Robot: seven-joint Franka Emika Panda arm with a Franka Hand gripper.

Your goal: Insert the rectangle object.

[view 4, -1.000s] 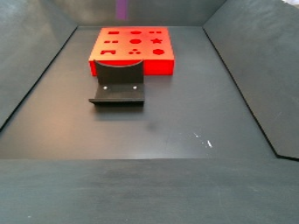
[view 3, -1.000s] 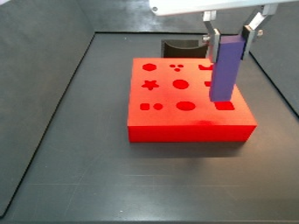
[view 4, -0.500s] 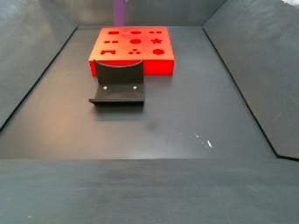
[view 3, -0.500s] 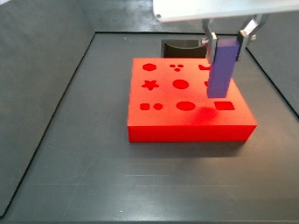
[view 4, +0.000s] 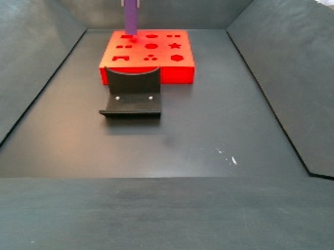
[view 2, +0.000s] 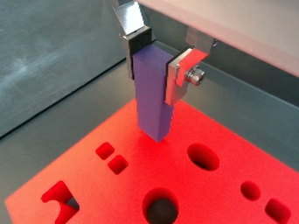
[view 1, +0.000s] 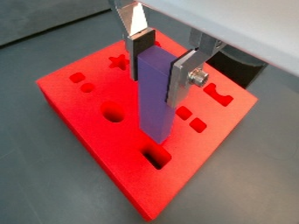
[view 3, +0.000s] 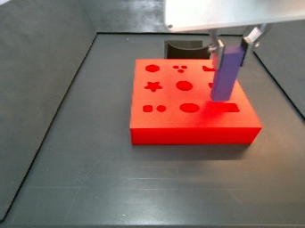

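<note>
My gripper (view 1: 160,61) is shut on the rectangle object (view 1: 155,96), a slim purple-blue bar held upright, also seen in a wrist view (view 2: 156,96). It hangs just above the red block (view 3: 191,111) with shaped holes. In a side view the bar (view 3: 226,69) is over the block's right side, its lower end just above and left of the rectangular hole (view 3: 230,107). In a wrist view that hole (view 1: 156,158) lies just below the bar's lower end. In a side view the bar (view 4: 132,16) rises at the block's (view 4: 147,56) far left corner.
A dark grey curved piece (view 4: 132,95) lies on the floor in front of the red block. In one side view it (view 3: 186,46) stands behind the block. Grey walls (view 3: 53,53) enclose the dark floor (view 4: 170,166).
The gripper has lowered the bar slightly. The red block has not moved.
</note>
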